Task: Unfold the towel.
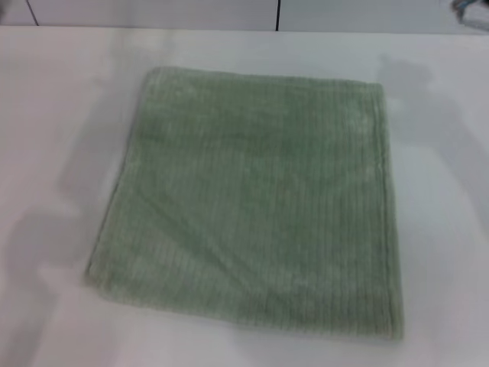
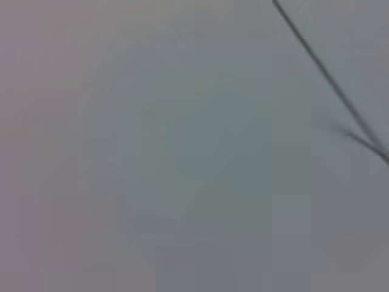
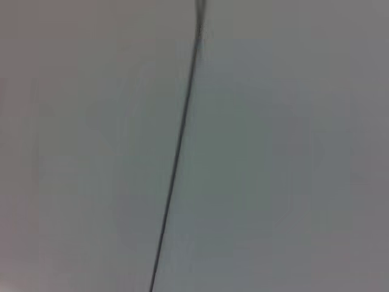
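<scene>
The towel point(image 1: 256, 202) is a pale sage-green ribbed cloth lying flat and spread out as a rough square on the white table point(image 1: 53, 115) in the head view. A hemmed edge runs down its right side. Only a small part of the right gripper shows, in the head view. The left wrist view and the right wrist view show only plain grey surface crossed by thin dark lines, and no towel.
The table's far edge meets a pale wall with dark vertical seams point(image 1: 276, 15) at the top of the head view. A small part of the right gripper shows at the far right corner. Soft shadows fall on the table left and right of the towel.
</scene>
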